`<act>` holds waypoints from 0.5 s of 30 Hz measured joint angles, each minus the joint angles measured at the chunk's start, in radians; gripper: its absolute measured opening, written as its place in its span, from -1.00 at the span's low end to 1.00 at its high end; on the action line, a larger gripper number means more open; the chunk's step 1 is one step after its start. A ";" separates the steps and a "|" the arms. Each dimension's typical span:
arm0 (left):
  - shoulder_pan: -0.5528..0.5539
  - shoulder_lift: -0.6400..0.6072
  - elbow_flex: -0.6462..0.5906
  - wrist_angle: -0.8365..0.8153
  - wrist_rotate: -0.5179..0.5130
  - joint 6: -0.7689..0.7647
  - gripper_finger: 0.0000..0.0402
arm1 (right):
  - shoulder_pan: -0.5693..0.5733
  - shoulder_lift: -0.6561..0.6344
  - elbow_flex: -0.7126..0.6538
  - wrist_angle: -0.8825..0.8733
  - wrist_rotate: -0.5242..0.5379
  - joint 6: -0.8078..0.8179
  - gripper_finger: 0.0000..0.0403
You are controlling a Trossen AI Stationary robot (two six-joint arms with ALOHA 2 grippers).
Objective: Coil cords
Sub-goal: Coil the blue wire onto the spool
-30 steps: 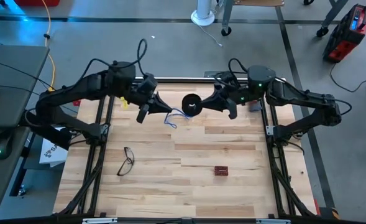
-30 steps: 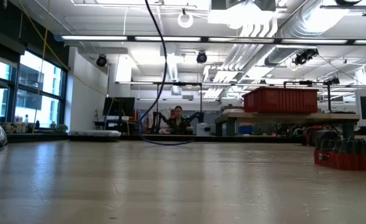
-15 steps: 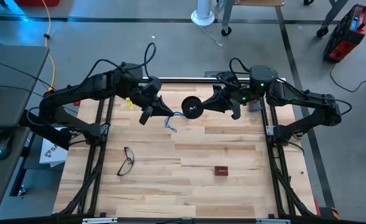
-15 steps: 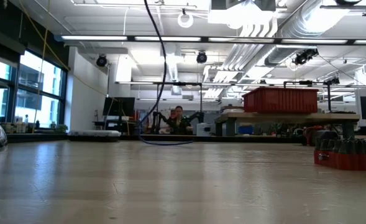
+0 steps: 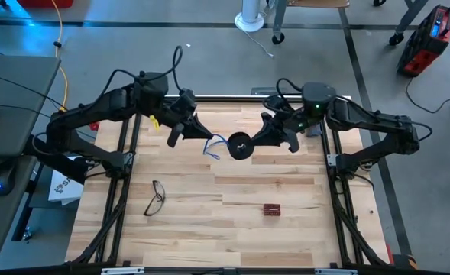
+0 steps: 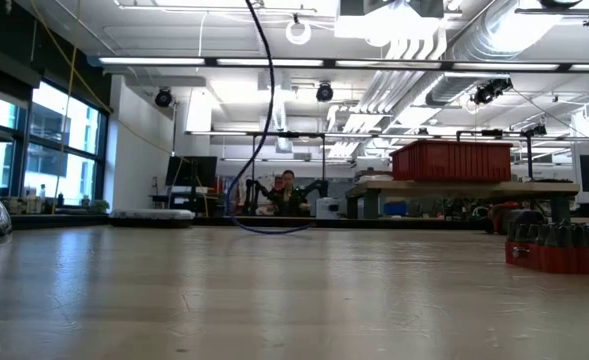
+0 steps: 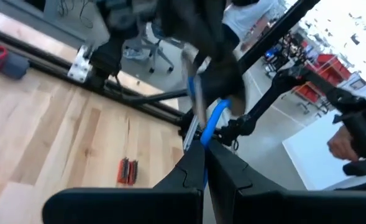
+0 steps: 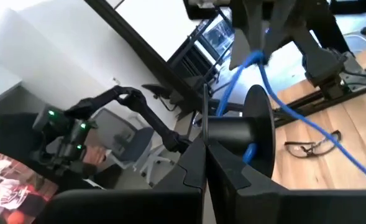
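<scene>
Right tool (image 5: pixel 249 143) grips the black spool and left tool (image 5: pixel 198 135) the blue cord (image 5: pixel 213 145).

You have a light wooden table (image 5: pixel 232 221) of jointed planks, framed by dark rails along its sides. On it lie the eyeglasses (image 5: pixel 156 198), folded open, near your left rail, and a small dark red block (image 5: pixel 271 209) toward the right, well apart from them. In the low view the block (image 6: pixel 559 246) stands at the table's right edge.
</scene>
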 joint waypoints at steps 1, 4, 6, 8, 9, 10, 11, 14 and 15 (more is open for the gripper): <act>0.004 0.007 0.017 0.003 0.002 0.002 -1.00 | 0.001 0.003 0.000 0.001 0.000 0.002 -1.00; 0.020 0.038 0.075 0.004 0.007 0.040 -1.00 | 0.002 0.011 0.000 0.006 -0.029 0.016 -1.00; 0.032 0.071 0.119 0.004 0.010 0.067 -1.00 | 0.002 0.018 0.000 0.012 -0.038 0.027 -1.00; 0.043 0.109 0.159 0.001 0.024 0.088 -1.00 | 0.008 0.029 0.000 0.027 -0.042 0.030 -1.00; 0.048 0.128 0.177 0.002 0.037 0.100 -1.00 | 0.010 0.035 0.000 0.045 -0.051 0.031 -1.00; 0.053 0.148 0.192 0.002 0.054 0.108 -1.00 | 0.013 0.041 -0.001 0.067 -0.062 0.032 -1.00; 0.057 0.166 0.204 0.001 0.061 0.115 -1.00 | 0.017 0.045 -0.001 0.093 -0.072 0.032 -1.00; 0.063 0.217 0.233 -0.003 0.064 0.124 -1.00 | 0.028 0.052 -0.001 0.139 -0.083 0.043 -1.00; 0.065 0.232 0.242 -0.004 0.067 0.124 -1.00 | 0.031 0.053 -0.001 0.136 -0.082 0.044 -1.00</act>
